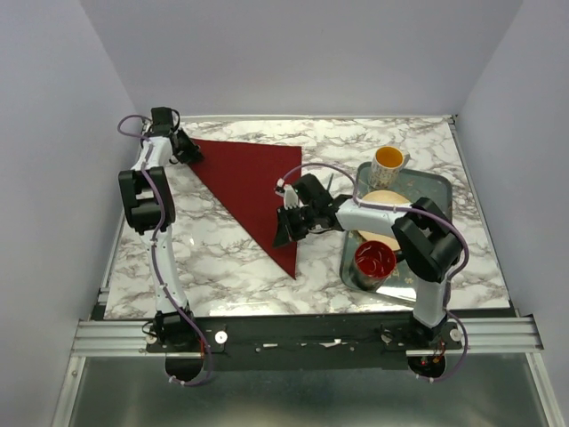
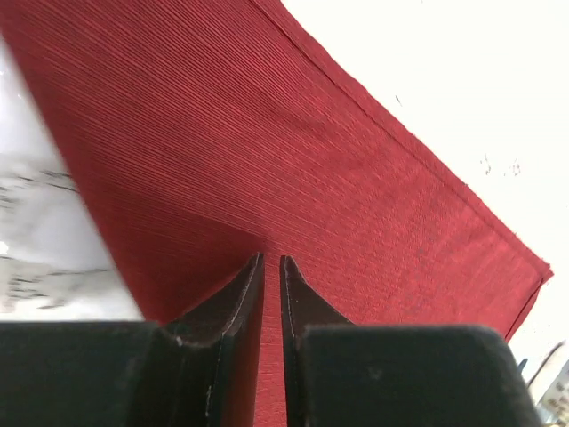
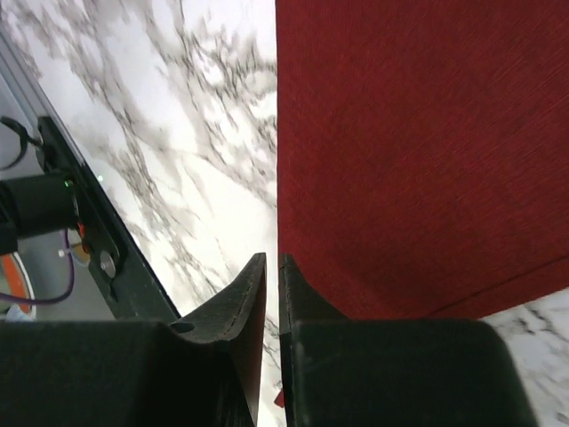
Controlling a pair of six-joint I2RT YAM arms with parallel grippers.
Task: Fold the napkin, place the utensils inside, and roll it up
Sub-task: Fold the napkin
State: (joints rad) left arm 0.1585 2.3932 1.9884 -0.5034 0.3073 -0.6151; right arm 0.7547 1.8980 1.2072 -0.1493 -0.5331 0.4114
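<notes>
The dark red napkin lies as a folded triangle on the marble table, one corner at the far left, one at the far middle and one pointing toward me. My left gripper is shut on its far left corner; in the left wrist view the jaws pinch the cloth. My right gripper is shut on the napkin's slanting left edge, above the near point; in the right wrist view the jaws sit on that straight edge. I cannot make out the blue utensil.
A metal tray at the right holds a mug, a beige plate and a red bowl. The right arm reaches across the tray's left rim. Bare marble lies left of the napkin.
</notes>
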